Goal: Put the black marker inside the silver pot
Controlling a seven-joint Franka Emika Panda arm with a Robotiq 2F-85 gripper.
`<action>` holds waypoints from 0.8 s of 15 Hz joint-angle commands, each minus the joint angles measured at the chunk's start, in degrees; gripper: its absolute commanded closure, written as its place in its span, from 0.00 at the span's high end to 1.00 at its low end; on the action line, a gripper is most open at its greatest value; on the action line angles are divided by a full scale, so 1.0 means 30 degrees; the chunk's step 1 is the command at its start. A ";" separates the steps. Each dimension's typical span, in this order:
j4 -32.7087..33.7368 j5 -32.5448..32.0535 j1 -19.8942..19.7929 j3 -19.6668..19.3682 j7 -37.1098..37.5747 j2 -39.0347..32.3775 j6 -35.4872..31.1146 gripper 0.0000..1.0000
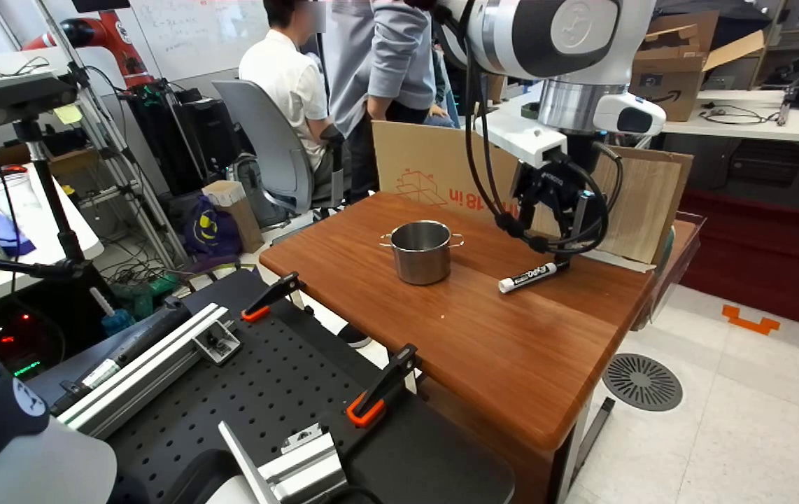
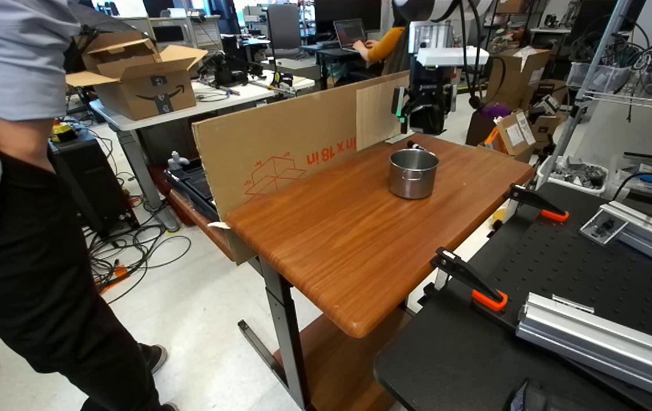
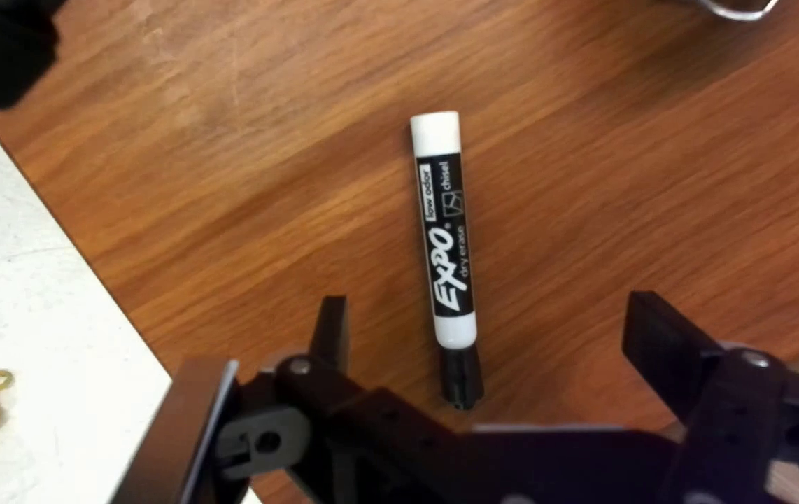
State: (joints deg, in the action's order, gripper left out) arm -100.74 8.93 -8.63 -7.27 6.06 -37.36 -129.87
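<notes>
The black marker, with a black label, white ends and a black cap, lies flat on the wooden table in both exterior views [image 1: 528, 277] [image 2: 415, 146]. The pot partly hides it in an exterior view. In the wrist view the whole marker [image 3: 446, 245] shows, its cap end towards the gripper. The silver pot stands upright on the table in both exterior views [image 1: 422, 264] [image 2: 411, 178]. Only its wire handle [image 3: 742, 12] shows in the wrist view. My gripper [image 3: 489, 301] is open and empty above the marker, apart from it, its fingers spread either side of the cap end.
A cardboard panel [image 1: 434, 168] stands along one edge of the wooden table [image 1: 483, 343]. A black perforated table [image 1: 280, 392] with orange-tipped clamps [image 1: 378, 392] adjoins the opposite edge. A cable loop hangs beside the gripper. People are near the table.
</notes>
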 commanded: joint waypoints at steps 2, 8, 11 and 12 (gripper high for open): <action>0.1301 -0.0050 -0.0048 0.0051 0.0775 -0.1380 -0.0634 1.00; 0.2122 -0.0488 0.0436 -0.0282 0.2112 -0.2590 -0.1643 1.00; 0.2451 -0.0666 0.0621 -0.0420 0.2741 -0.2993 -0.2024 0.75; 0.2553 -0.0729 0.0680 -0.0469 0.2870 -0.3087 -0.2047 0.74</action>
State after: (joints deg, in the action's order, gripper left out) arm -95.02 8.02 -7.77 -7.49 12.39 -44.92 -135.01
